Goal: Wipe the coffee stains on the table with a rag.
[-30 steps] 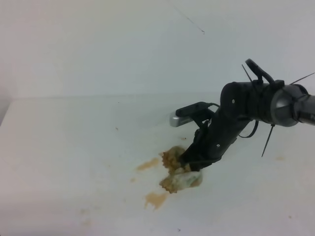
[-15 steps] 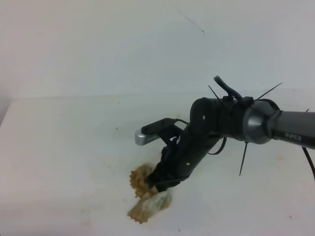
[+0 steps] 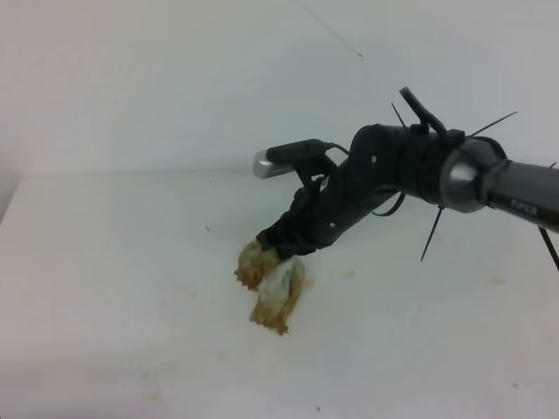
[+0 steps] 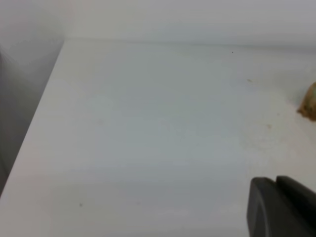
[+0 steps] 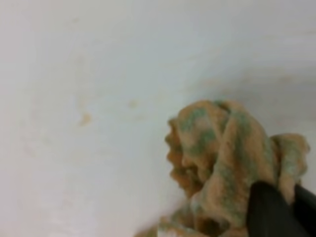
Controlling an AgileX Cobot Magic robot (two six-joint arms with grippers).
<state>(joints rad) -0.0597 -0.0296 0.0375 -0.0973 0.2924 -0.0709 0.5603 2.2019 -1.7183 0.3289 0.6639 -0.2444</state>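
My right gripper (image 3: 273,246) reaches in from the right and is shut on the rag (image 3: 272,284), a crumpled green-white cloth soaked tan-brown that trails below the jaws onto the white table (image 3: 113,262). In the right wrist view the dark fingertips (image 5: 269,212) pinch the rag (image 5: 222,148) from its lower right. Of the coffee stains, only faint tan traces show: a pale smear (image 3: 349,273) right of the rag and small specks (image 5: 85,118). The rag's edge (image 4: 310,101) peeks in at the right of the left wrist view. The two dark fingertips of my left gripper (image 4: 281,210) show at the bottom right there, close together.
The table's left edge (image 4: 47,98) drops off beside a grey wall. A pale wall rises behind the table's back edge (image 3: 131,172). A faint tan mark (image 3: 498,281) lies far right on the table.
My right gripper dragged the rag left and forward over the two brown blotches, then back away from the front edge. Those blotches no longer show.
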